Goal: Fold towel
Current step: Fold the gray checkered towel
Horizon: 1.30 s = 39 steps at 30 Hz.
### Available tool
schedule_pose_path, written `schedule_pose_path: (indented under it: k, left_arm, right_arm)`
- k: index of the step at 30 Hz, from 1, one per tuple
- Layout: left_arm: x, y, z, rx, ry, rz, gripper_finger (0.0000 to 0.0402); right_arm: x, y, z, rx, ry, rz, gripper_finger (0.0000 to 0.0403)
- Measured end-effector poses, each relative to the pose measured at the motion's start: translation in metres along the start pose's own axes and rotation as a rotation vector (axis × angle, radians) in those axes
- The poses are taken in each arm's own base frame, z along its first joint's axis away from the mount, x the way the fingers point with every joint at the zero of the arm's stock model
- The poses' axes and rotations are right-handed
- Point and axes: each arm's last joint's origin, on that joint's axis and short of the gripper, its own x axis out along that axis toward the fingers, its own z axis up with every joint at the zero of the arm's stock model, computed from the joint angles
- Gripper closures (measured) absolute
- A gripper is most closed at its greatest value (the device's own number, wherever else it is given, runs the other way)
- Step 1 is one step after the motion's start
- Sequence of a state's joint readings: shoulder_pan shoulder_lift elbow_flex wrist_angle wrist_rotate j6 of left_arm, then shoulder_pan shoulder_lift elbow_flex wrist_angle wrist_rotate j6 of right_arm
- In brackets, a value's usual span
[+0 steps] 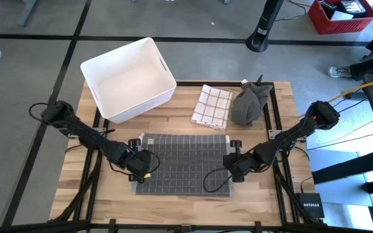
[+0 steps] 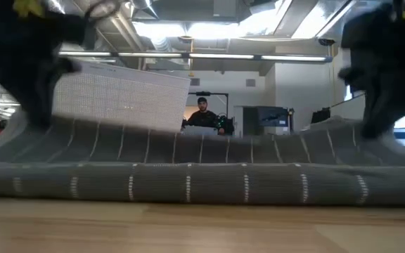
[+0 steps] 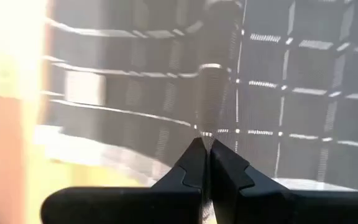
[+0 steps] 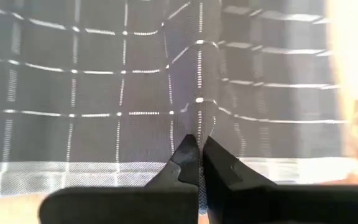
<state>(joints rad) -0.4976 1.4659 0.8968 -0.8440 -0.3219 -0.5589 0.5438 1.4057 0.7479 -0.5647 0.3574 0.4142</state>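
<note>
A dark grey towel (image 1: pixel 183 162) with a grid of thin white lines lies spread on the wooden table, near its front edge. My left gripper (image 1: pixel 145 169) is shut on the towel's left side and my right gripper (image 1: pixel 232 167) on its right side. In the low view both sides of the towel (image 2: pixel 188 151) rise toward the grippers, while its near edge (image 2: pixel 188 186) lies flat on the wood. My left gripper (image 3: pixel 204 142) pinches a raised ridge of the towel (image 3: pixel 209 99) between its two fingertips, close to the towel's left edge. The fingers slant steeply down from the left. The cloth is drawn up into a peak there; the towel's middle is lifted too, sagging between the grippers. My right gripper (image 4: pixel 194 142) pinches a raised ridge of the towel (image 4: pixel 199 106) between its fingertips, near the towel's right edge. It comes slanting steeply down from the right. The cloth rises to a peak at the fingers, and the near part of the towel rests on the table.
A white plastic basket (image 1: pixel 128 77) stands at the far left of the table. A folded white checked cloth (image 1: pixel 212 107) and a bunched dark grey cloth (image 1: pixel 250 100) lie at the far right. A person (image 2: pixel 202 116) shows in the room behind.
</note>
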Motion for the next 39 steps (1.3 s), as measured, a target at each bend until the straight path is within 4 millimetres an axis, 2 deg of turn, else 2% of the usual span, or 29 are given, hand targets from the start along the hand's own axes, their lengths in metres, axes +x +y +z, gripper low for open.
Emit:
schedule_pose_path:
  k: [8,15,18,21,24,27,32,36,39]
  left_arm:
    - [-0.057,0.030,0.006,0.016,-0.172,0.201,0.0401]
    - [-0.076,0.073,0.002,-0.017,-0.254,0.423,0.0401]
    - [-0.083,0.082,0.004,-0.010,-0.315,0.523,0.0401]
    - [-0.088,0.066,0.004,0.067,-0.405,0.516,0.0401]
    - [-0.077,0.037,-0.004,0.128,-0.468,0.459,0.0401]
    - [-0.056,0.009,-0.020,0.116,-0.461,0.346,0.0401]
    - [-0.016,-0.033,-0.046,0.014,-0.336,0.074,0.0401]
    - [0.002,-0.060,-0.054,-0.051,-0.281,-0.095,0.0400]
    - [0.009,-0.073,-0.053,-0.091,-0.274,-0.167,0.0397]
  right_arm:
    - [-0.050,-0.026,0.010,0.013,-0.131,-0.144,0.0401]
    - [-0.070,-0.069,0.010,0.050,-0.192,-0.345,0.0396]
    - [-0.078,-0.084,0.014,0.055,-0.247,-0.438,0.0398]
    - [-0.084,-0.079,0.015,0.020,-0.305,-0.486,0.0400]
    - [-0.083,-0.058,0.010,-0.026,-0.335,-0.427,0.0401]
    - [-0.063,-0.032,-0.003,-0.031,-0.303,-0.303,0.0400]
    - [-0.023,0.009,-0.033,0.040,-0.185,-0.042,0.0401]
    - [-0.007,0.034,-0.042,0.071,-0.140,0.068,0.0397]
    - [0.000,0.045,-0.044,0.067,-0.116,0.134,0.0388]
